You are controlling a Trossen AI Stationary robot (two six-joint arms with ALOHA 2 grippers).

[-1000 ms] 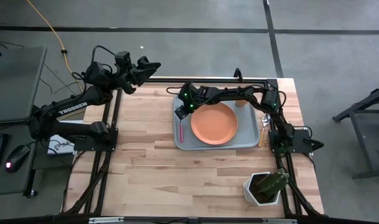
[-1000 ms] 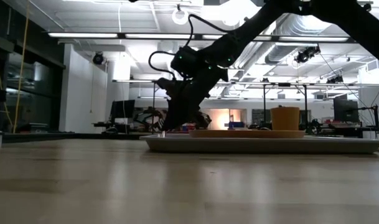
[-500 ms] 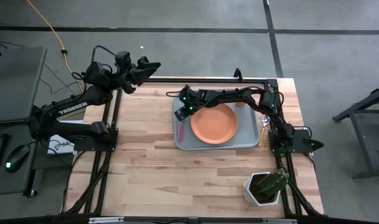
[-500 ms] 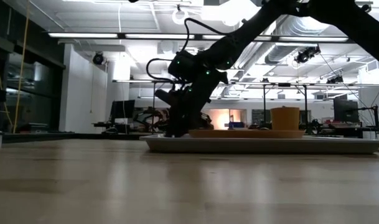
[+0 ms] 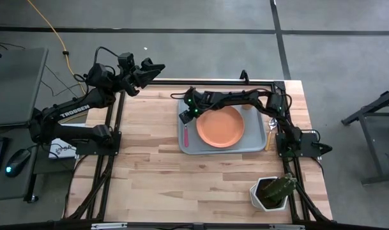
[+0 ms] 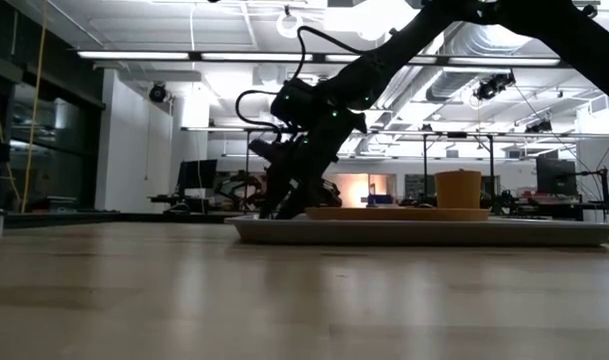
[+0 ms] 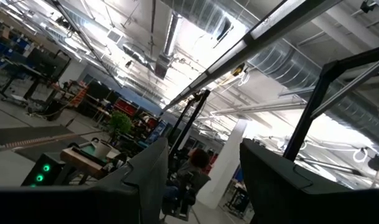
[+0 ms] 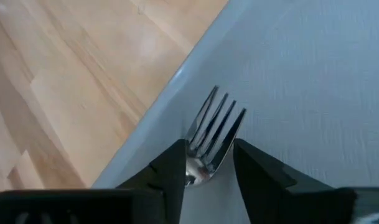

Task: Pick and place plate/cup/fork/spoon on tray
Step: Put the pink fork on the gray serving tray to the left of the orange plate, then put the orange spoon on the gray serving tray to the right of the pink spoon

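The pale blue-grey tray point(image 5: 251, 148) lies at the table's far right, with the orange plate point(image 5: 220, 127) resting flat in its middle. The fork point(image 5: 186, 134) lies along the tray's left rim; its tines point(image 8: 215, 127) rest on the tray floor. My right gripper point(image 5: 190, 115) point(image 8: 208, 163) stands open over the fork's tine end, a finger on either side of its neck. The orange cup point(image 5: 246, 106) point(image 6: 458, 189) stands at the tray's far right corner, partly hidden by my right arm. The spoon point(image 5: 269, 133) lies on the table, right of the tray. My left gripper point(image 5: 154, 67) point(image 7: 201, 180) waits open, raised beyond the far left corner. My right gripper comes down from above with its fingers across the fork's neck point(image 8: 200, 167). One finger point(image 8: 175, 163) stands right beside the neck and I cannot tell whether it touches. A gap shows on the other side. The fork lies flat on the tray.
A white faceted pot with a green plant point(image 5: 271, 192) stands at the near right corner. Bare wooden table point(image 5: 156, 166) stretches left of and in front of the tray. The arms' dark frame rails run along the table's left and right edges.
My right gripper has tipped more steeply downward over the tray's left end and shifted a little toward the tray's middle. The fork's pink handle has stayed along the left rim.
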